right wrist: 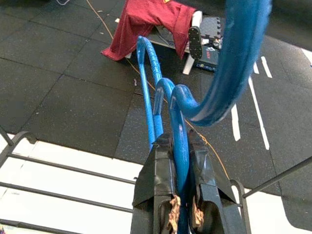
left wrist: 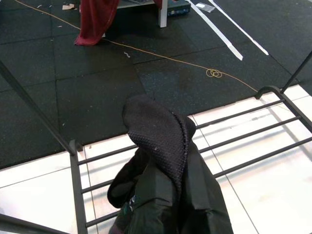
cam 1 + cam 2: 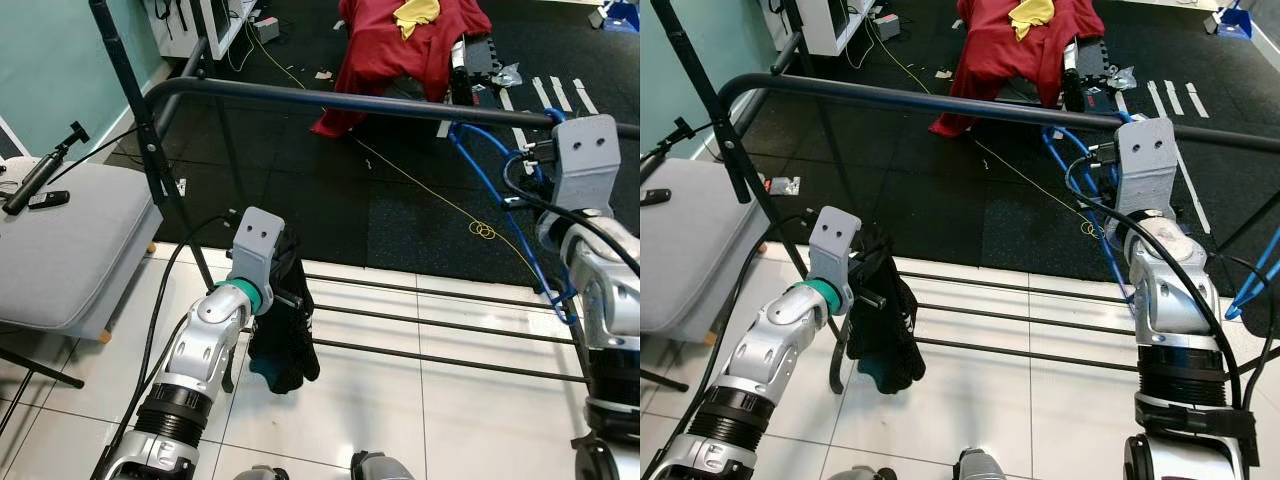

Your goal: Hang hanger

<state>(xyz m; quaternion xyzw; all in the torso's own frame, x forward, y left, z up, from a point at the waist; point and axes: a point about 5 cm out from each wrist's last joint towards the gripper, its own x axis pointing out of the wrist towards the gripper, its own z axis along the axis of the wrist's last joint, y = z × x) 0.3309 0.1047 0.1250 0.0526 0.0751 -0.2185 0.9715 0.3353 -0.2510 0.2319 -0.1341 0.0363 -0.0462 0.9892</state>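
Observation:
A blue plastic hanger [image 3: 487, 181] hangs by the black top rail [image 3: 350, 101] of a clothes rack. My right gripper [image 1: 178, 197] is shut on the hanger's [image 1: 181, 141] neck just under the rail, at the right. Its hook [image 1: 234, 63] curves up to the rail; I cannot tell whether it rests on it. Lower on the left, my left gripper [image 2: 165, 214] is shut on a black garment [image 3: 283, 330], which is pinched between its fingertips. The garment [image 2: 158, 139] hangs above the white tiles.
The rack's low cross bars [image 3: 430, 322] run over the tiles between my arms, and its slanted upright [image 3: 140, 130] stands at left. A grey padded seat [image 3: 60, 240] carries a black stick. Red cloth [image 3: 400, 50] covers a chair behind. A yellow cord [image 3: 440, 200] crosses the black mat.

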